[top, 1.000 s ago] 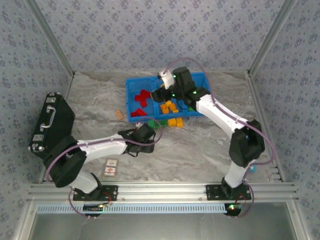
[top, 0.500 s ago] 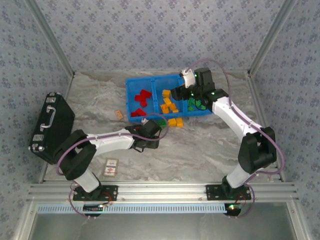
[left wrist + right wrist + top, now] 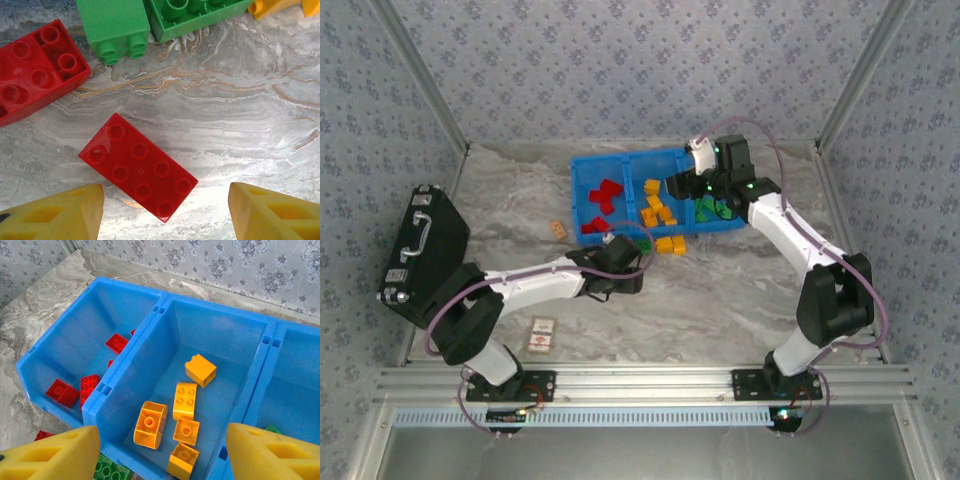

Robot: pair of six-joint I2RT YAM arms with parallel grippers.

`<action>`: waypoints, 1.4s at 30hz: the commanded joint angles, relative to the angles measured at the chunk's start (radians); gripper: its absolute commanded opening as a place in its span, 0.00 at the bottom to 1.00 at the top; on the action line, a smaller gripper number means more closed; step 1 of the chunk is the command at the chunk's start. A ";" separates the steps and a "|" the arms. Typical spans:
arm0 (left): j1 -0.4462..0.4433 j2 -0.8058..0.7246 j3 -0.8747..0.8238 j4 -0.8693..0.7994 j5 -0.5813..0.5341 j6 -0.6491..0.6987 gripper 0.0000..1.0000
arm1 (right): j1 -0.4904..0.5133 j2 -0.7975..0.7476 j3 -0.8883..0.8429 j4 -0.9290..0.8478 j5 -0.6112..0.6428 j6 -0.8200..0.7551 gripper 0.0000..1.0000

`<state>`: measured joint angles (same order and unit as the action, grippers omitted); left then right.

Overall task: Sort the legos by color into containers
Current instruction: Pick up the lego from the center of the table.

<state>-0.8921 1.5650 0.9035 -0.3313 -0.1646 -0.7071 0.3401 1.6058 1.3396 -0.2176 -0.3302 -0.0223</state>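
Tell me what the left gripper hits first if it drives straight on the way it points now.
Most likely the red lego lying studs-up on the marble table: it sits almost centred between the fingers of the open left gripper. Depth is hard to judge.

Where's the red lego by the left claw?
The red lego: left wrist view centre, on table ahead of left claw; green legos beyond, second red lego at left.

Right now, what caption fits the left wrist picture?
Open left gripper above a red rectangular plastic brick on marble table.
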 commanded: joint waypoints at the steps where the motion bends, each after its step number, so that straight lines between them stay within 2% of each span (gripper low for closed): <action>1: 0.018 0.006 0.032 -0.036 -0.003 -0.074 0.68 | -0.012 0.006 0.000 0.003 -0.027 0.000 0.69; 18: 0.050 0.160 0.077 -0.032 0.040 -0.259 0.69 | -0.033 0.043 0.006 -0.003 -0.073 -0.013 0.69; 33: 0.033 0.184 0.040 -0.041 0.058 -0.289 0.39 | -0.040 -0.008 -0.029 0.004 -0.084 -0.004 0.69; 39: 0.022 0.135 0.011 -0.064 0.025 -0.294 0.33 | -0.039 -0.029 -0.026 -0.008 -0.077 -0.002 0.69; 42: 0.024 0.089 0.025 -0.111 -0.024 -0.245 0.31 | -0.040 -0.039 -0.036 -0.008 -0.071 0.001 0.69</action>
<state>-0.8528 1.6882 0.9405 -0.3824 -0.1883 -0.9783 0.3061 1.6043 1.3087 -0.2127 -0.3935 -0.0227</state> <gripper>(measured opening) 0.340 0.687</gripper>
